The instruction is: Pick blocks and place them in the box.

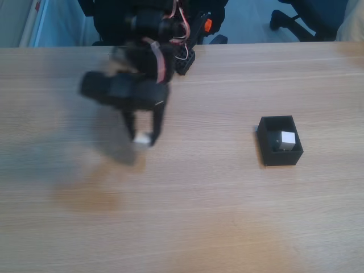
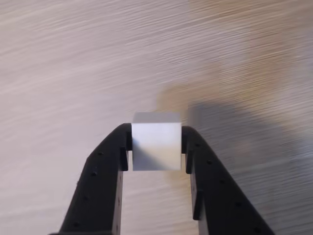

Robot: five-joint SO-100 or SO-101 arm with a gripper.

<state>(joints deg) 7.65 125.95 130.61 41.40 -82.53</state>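
White block [image 2: 156, 141] sitting clamped between both black fingers [image 2: 105, 176] of the tool [image 2: 156, 147], pads pressing its two sides. Hanging over the wooden surface [image 1: 227, 227] in the fixed view, tool [image 1: 143, 136] blurred, pointing down at left of centre, block [image 1: 141, 139] at its tips. Shadow lying on the wood just below and left. Black box [image 1: 278, 156] resting well apart to the right, open top, holding another white block [image 1: 287, 138] against its right wall. Arm base [image 1: 185, 57] standing at the far edge.
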